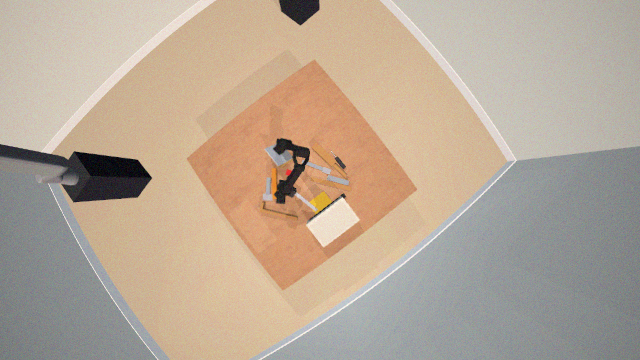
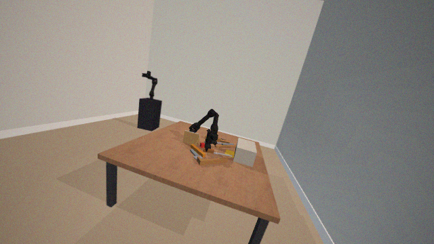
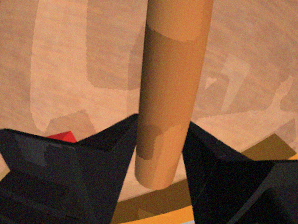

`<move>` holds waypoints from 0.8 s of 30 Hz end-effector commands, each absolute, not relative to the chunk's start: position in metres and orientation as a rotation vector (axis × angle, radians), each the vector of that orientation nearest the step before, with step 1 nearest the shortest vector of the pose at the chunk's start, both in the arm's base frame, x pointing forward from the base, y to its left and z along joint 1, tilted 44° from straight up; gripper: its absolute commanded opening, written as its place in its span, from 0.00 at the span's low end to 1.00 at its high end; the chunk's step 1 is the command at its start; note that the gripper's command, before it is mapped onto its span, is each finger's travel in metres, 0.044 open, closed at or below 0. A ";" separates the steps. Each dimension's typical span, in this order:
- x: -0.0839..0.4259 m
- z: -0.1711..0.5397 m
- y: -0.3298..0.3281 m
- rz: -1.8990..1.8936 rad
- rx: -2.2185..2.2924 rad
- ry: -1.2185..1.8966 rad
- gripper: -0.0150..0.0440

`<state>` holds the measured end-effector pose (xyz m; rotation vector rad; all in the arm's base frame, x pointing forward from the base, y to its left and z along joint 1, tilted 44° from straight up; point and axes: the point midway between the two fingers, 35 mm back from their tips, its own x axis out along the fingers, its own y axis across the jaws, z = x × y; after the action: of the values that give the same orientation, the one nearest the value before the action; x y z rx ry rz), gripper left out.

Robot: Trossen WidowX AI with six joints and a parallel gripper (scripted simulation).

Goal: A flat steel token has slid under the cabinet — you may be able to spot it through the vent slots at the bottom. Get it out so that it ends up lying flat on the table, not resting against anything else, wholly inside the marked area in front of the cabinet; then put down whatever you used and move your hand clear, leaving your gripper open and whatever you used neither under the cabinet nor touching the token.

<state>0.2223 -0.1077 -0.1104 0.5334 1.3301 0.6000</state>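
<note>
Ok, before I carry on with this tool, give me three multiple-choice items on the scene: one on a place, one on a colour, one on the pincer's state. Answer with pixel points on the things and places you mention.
1. Where is the yellow patch [image 1: 320, 201] [image 2: 230, 153]?
A) Beneath the tabletop
B) Next to the cabinet [image 1: 333, 222] [image 2: 245, 152]
C) On the floor

2. What colour is the small block [image 1: 289, 172] [image 2: 202, 145] [image 3: 65, 136] near the arm [image 1: 299, 172] [image 2: 213, 127]?
A) Red
B) Green
C) Purple

3. What is the pincer [image 1: 281, 197] [image 2: 207, 149] [image 3: 160, 121] doing?
A) Standing open with nothing in it
B) Shut on nothing
C) Shut on a wooden handle [image 3: 175, 65]

Key:
1 B: the top view shows the patch along the cabinet's dark-edged side.
2 A: it shows red in all three views.
3 C: the wrist view shows the round handle between both fingers.
</note>
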 end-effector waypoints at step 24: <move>0.221 -0.109 -0.108 0.601 0.538 1.332 0.71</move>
<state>0.2216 -0.1082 -0.1091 0.5411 1.3321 0.5995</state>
